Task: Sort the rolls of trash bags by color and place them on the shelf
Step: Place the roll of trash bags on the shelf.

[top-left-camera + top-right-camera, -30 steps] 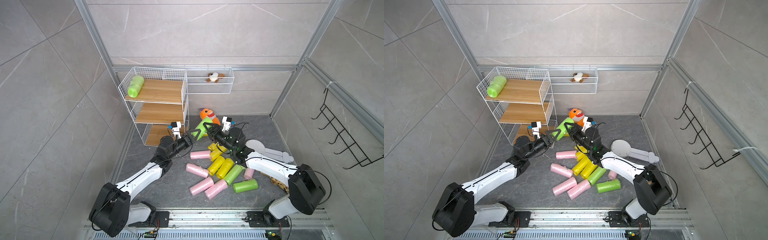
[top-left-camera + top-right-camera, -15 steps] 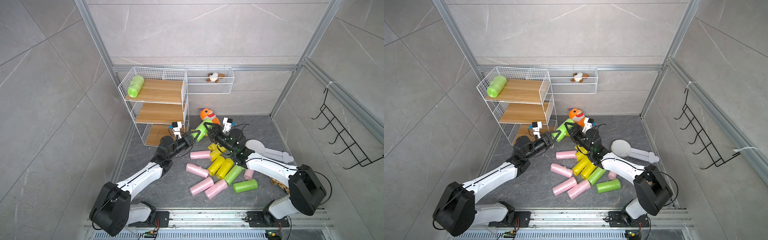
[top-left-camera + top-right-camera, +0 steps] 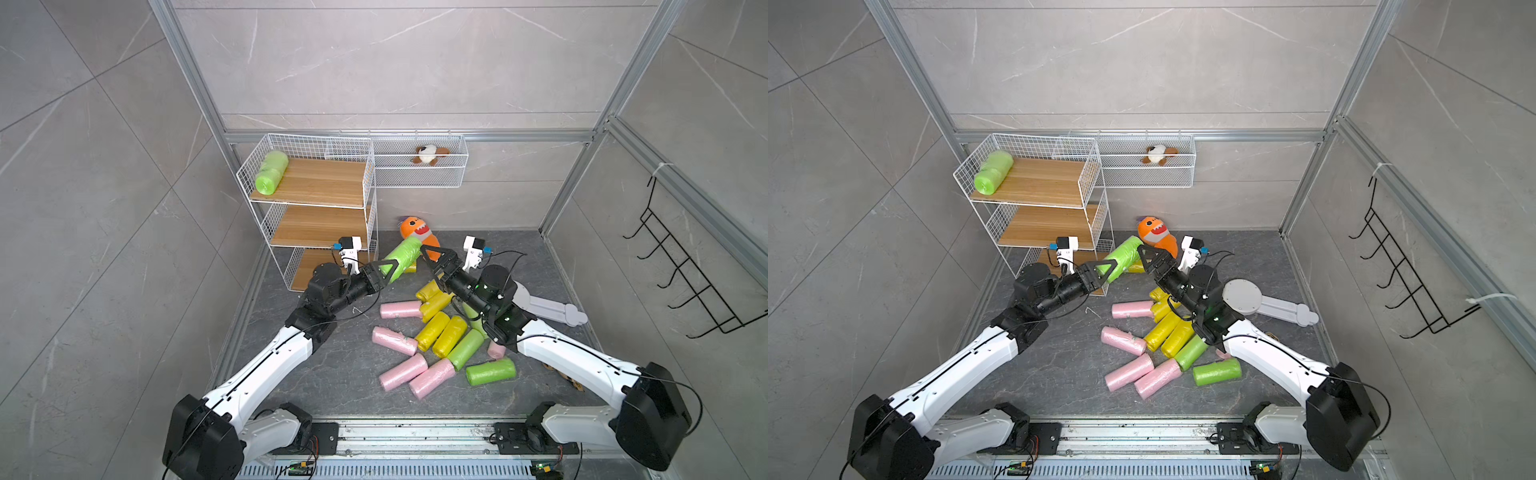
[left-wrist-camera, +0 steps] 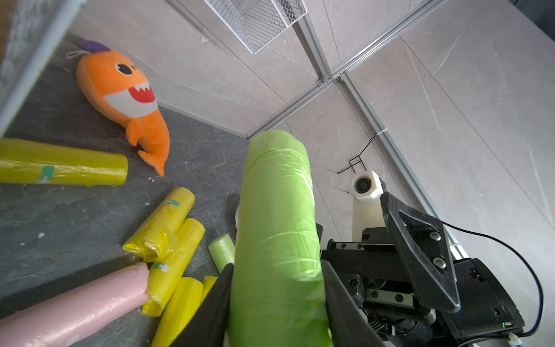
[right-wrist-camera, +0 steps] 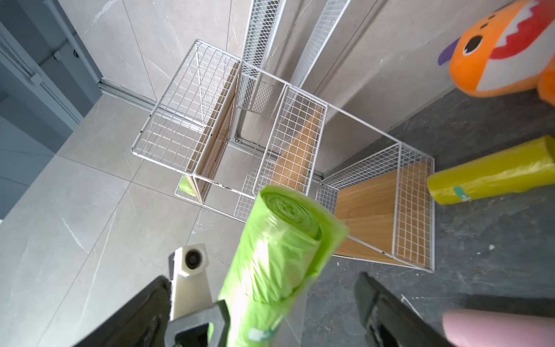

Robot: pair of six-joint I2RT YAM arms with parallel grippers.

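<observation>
Mid-handover: my left jaws clamp the lime green roll [image 3: 402, 257], held aloft beside the bottom tier of the shelf [image 3: 324, 183], my right jaws spread wide around it; next, I judge, a lift onto the top board beside its green twin [image 3: 271, 171].

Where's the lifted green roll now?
In both top views, the green roll is clamped in the left gripper, off the floor, between the shelf and the orange shark.
</observation>
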